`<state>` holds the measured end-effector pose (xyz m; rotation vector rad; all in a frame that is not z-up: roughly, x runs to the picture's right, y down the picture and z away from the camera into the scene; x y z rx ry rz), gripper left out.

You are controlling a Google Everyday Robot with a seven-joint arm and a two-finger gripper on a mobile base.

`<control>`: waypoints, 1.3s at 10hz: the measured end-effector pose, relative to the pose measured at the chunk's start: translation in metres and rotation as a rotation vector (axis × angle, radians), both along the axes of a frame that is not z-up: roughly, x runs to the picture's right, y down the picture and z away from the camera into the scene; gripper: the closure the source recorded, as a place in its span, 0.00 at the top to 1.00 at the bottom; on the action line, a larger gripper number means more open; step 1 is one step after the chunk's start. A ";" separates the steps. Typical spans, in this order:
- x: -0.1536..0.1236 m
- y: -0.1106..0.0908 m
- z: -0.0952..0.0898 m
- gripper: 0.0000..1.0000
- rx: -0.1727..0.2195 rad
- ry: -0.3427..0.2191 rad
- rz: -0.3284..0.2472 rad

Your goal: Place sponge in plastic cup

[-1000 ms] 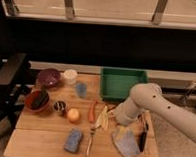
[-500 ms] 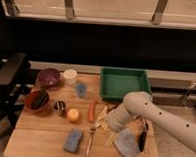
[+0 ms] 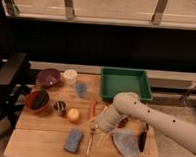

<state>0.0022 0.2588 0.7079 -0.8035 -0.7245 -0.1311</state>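
Observation:
The sponge (image 3: pixel 73 140), a small blue-grey block, lies near the front edge of the wooden table (image 3: pixel 37 142). The plastic cup (image 3: pixel 81 89), a translucent bluish tumbler, stands upright further back, between the white container and the green tray. My gripper (image 3: pixel 99 129) hangs at the end of the pale arm that reaches in from the right. It is low over the table, just right of the sponge and apart from it. Its jaws look open and hold nothing. The cup is well behind it.
A green tray (image 3: pixel 125 83) sits at the back right. A purple bowl (image 3: pixel 48 78), a white container (image 3: pixel 70 75), a red-brown bowl (image 3: pixel 36 99), a small can (image 3: pixel 59 107), an orange (image 3: pixel 73 114) and a carrot (image 3: pixel 93 109) fill the left and middle. A grey cloth pad (image 3: pixel 125 143) and a black marker (image 3: pixel 143 138) lie at the front right.
The arm has swung left and down towards the table's front, bringing the gripper closer to the sponge. No object has moved.

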 end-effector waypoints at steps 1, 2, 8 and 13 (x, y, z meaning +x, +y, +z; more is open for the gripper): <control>0.000 0.000 0.000 0.74 0.000 0.000 0.000; 0.000 0.000 0.000 0.74 0.000 0.000 0.001; -0.042 0.009 0.009 0.74 -0.008 -0.093 0.044; -0.068 0.015 0.028 0.74 -0.033 -0.134 0.054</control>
